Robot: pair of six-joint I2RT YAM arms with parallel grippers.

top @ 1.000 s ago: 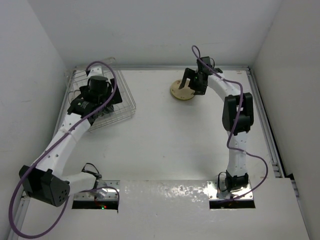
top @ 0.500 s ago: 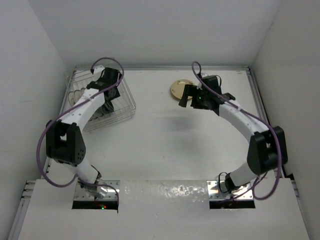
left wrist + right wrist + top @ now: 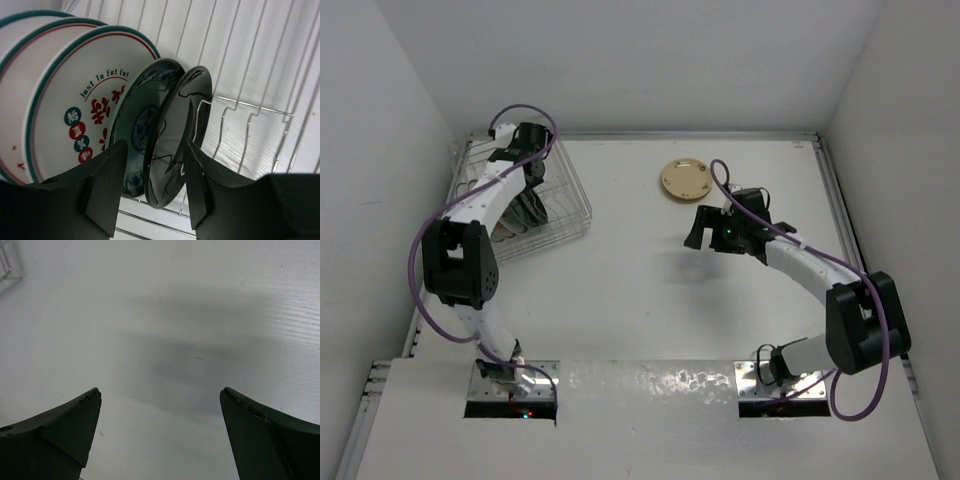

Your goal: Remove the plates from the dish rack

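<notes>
Several plates stand on edge in the dish rack: white ones with red marks and teal rims, a blue-patterned one and a black one at the end of the row. My left gripper straddles the black plate's rim, jaws partly drawn in, with a gap showing on the left side. From above, the left gripper reaches down into the dish rack. A yellow-brown plate lies flat on the table. My right gripper hovers open over bare table, nothing between its fingers.
The rack sits in the back left corner against the left wall. White walls enclose the table on three sides. A metal rail runs along the right edge.
The left arm has swung into the rack and its jaws have narrowed round the black plate. The right arm has drawn back from the yellow-brown plate toward the table's middle, still open.
</notes>
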